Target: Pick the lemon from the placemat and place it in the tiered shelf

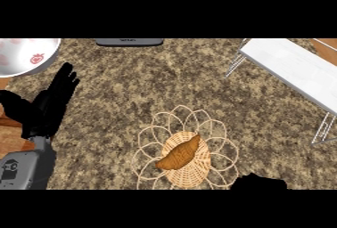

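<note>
At the left edge of the frame I have the left hand standing open, fingers straight and pointing up the frame, holding nothing; it rests there with its grey forearm running down to the lower left. Above it, in the upper left corner, sits a white bowl with red marks. Lower centre is the woven placemat, and on its solid middle lies a croissant, not the lemon I'm meant to pick. The lemon is out of view; what I see is a brown, elongated, pointed shape, angled from lower left to upper right. To its right, at the bottom edge, only a dark sliver of the right hand shows; I cannot tell its fingers' state. The white tiered shelf fills the upper right. My judgement: leave the croissant on the placemat, and with the right hand carry the lemon toward the shelf.
</note>
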Controlling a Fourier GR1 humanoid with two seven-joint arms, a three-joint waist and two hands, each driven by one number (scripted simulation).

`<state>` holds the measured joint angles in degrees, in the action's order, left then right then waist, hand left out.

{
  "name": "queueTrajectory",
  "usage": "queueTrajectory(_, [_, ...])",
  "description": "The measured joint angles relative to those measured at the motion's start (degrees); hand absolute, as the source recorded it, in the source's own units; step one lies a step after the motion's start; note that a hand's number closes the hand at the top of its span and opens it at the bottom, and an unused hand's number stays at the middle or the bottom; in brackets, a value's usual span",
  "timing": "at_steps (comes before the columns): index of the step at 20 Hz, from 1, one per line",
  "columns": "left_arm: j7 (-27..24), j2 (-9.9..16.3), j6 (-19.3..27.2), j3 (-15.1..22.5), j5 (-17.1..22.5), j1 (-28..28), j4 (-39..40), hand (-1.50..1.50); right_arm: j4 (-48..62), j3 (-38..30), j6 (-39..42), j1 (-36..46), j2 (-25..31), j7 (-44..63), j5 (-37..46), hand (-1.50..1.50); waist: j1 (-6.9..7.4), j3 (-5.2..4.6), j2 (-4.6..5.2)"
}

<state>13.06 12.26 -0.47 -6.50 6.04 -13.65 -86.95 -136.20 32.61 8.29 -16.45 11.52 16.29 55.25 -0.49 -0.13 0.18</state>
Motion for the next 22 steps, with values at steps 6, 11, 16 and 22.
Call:
queueTrajectory(6, [-0.22,-0.10,-0.05,-0.01,-0.02,0.07,-0.20,0.00,0.26,-12.04,5.97,8.61,-2.57,4.77,-1.10,1.50,0.34,0.03,0.03])
queueTrajectory(11, [0.73,0.30,-0.16,-0.43,0.37,-0.29,-0.55,0.00,1.07,-23.91,12.07,16.32,-3.87,7.39,-2.54,1.50,0.15,0.10,-0.10])
queueTrajectory(16, [0.06,-0.11,-0.46,-0.16,0.39,0.62,-0.51,0.00,4.87,-37.60,16.26,24.20,-4.98,7.54,-12.41,1.50,0.07,0.20,-0.08])
queueTrajectory(22, [0.59,-0.07,-0.14,-0.29,0.19,-0.47,-0.02,0.00,14.01,-57.96,21.87,33.65,2.96,6.44,-32.40,1.50,-0.21,0.19,-0.20])
